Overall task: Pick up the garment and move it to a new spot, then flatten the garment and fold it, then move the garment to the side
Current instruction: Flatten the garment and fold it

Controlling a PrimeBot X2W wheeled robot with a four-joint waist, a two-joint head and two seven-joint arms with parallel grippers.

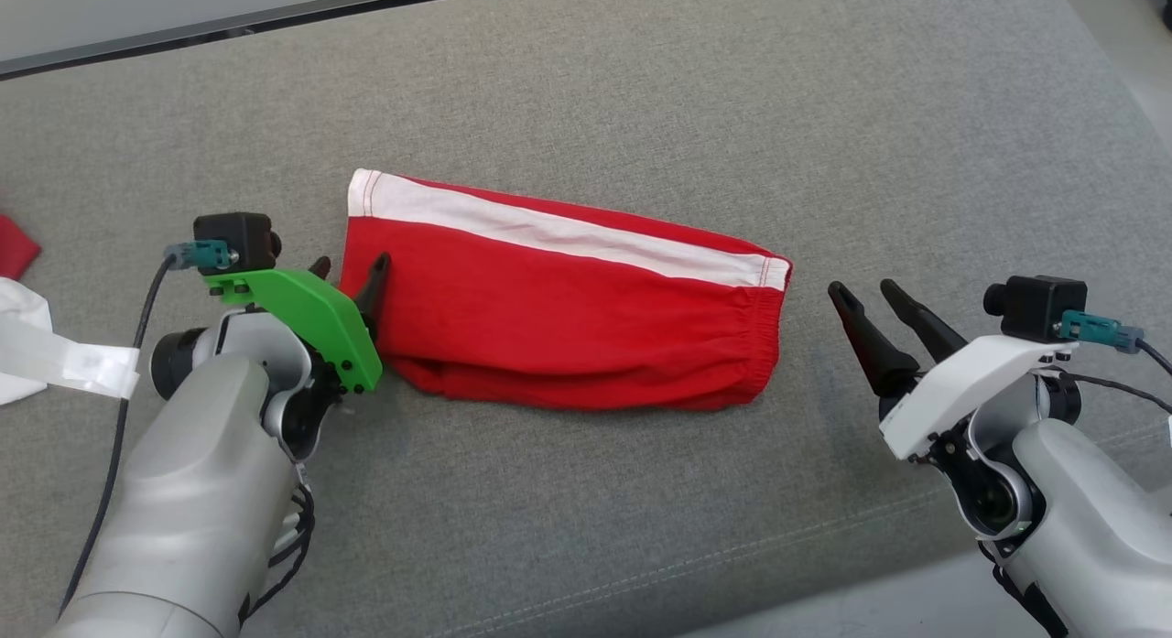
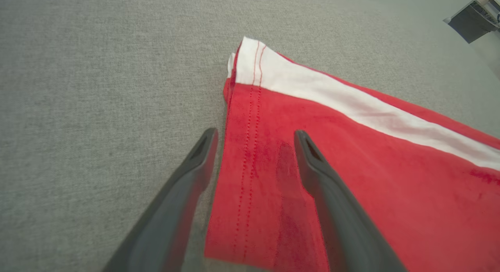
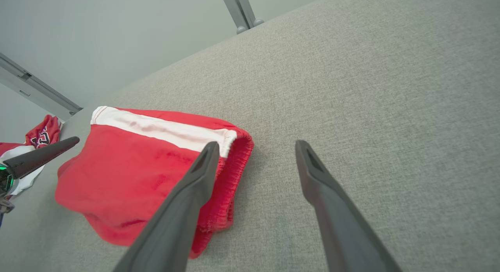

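Observation:
The garment (image 1: 568,308) is a pair of red shorts with a white side stripe, lying folded on the grey cloth surface (image 1: 641,89). My left gripper (image 1: 351,267) stands open at its left hem; one finger is over the red cloth and the other over the grey surface beside it, as the left wrist view shows at the hem (image 2: 250,155). Nothing is held between them. My right gripper (image 1: 861,290) is open a short way right of the elastic waistband (image 1: 769,345), apart from it. The right wrist view has the garment (image 3: 148,162) left of my open fingers.
At the far left edge lie other clothes, red (image 1: 14,244) and white (image 1: 55,354). The grey surface's front edge (image 1: 824,574) runs across the lower right, with pale floor beyond. A dark rail (image 1: 229,20) borders the back left.

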